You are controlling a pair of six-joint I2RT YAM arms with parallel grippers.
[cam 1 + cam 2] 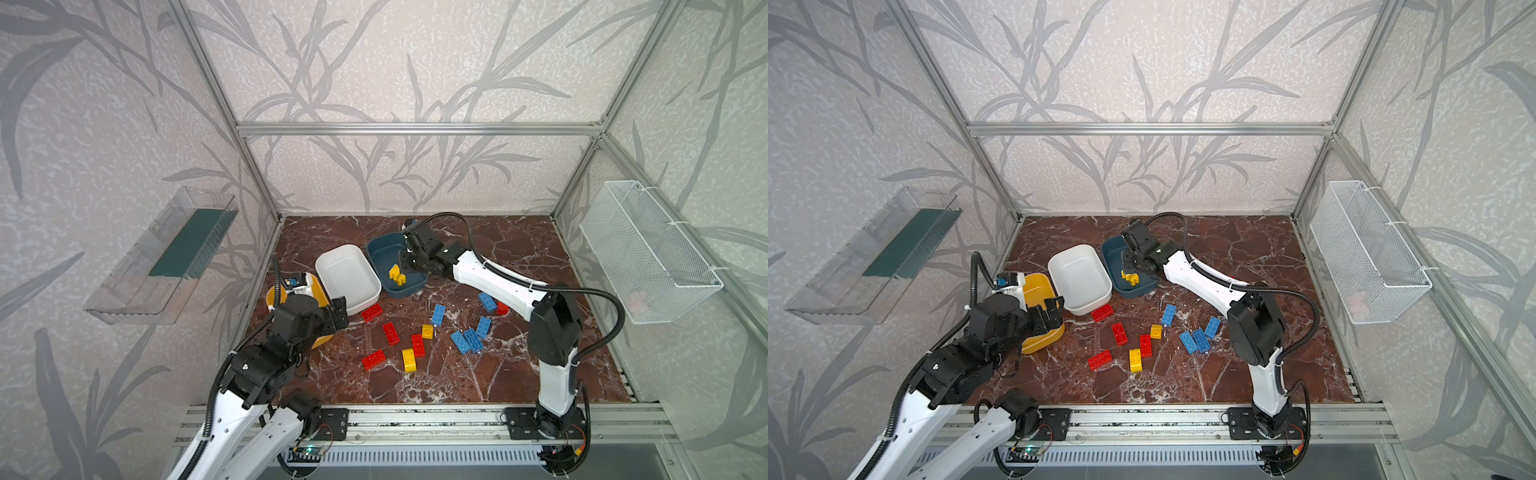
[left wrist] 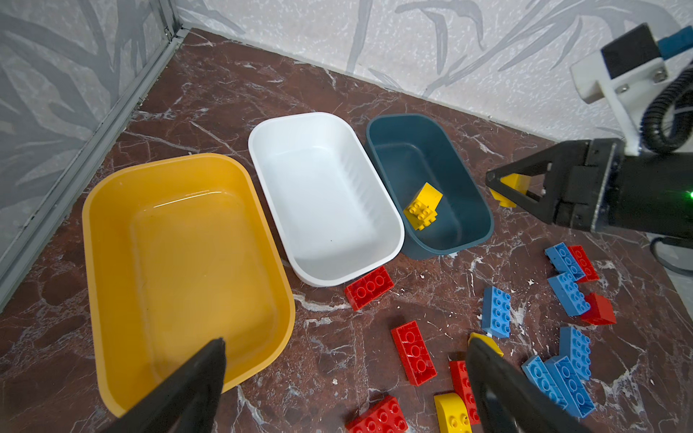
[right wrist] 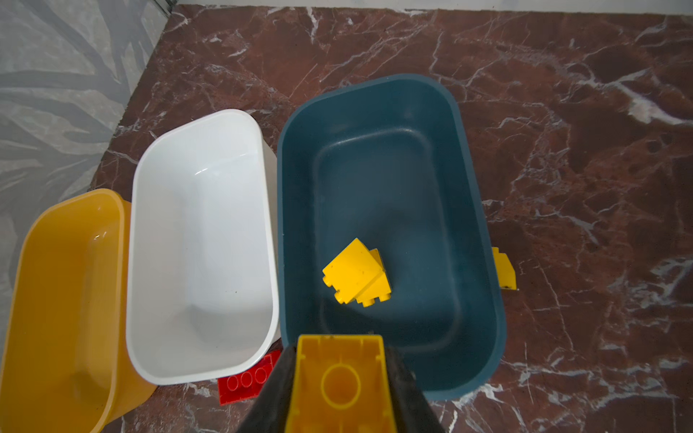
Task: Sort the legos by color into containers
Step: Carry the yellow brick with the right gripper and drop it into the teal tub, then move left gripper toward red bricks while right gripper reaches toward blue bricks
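Your right gripper [image 3: 339, 356] is clamped on a yellow brick [image 3: 339, 386], with one finger against each long side and the hollow underside facing the wrist camera. It hangs over the near end of the teal tub [image 3: 375, 168]. That tub stands just beside the white tub [image 1: 347, 274], on its right in both top views. Whether the two rims touch cannot be told. Two more yellow bricks [image 3: 356, 271] lie tumbled together on the teal tub's floor, toward that same near end. A further yellow piece [image 3: 504, 268] lies on the table [image 1: 457, 374] beside the teal tub's outer wall, on the side away from the white tub.

Your left gripper [image 2: 347, 339] stands with its jaws wide apart and nothing between them. It hovers off the white tub's near left corner. One finger [image 2: 202, 375] is over the mustard tub [image 2: 180, 243] and the other is over the loose pieces. The mustard tub sits just left of the white tub, and both show bare floors.

The unsorted legos [image 1: 409, 360] lie on the table in front of the white tub, toward the arm bases. A red brick [image 1: 371, 312] lies just beside the white tub's near end. More red and yellow ones are scattered a little further forward. Several blue bricks [image 1: 459, 341] lie to the right of these, in front of the teal tub, and two overlap each other. One red cube [image 2: 598, 309] lies among the blue ones, partly behind your right arm in a top view.
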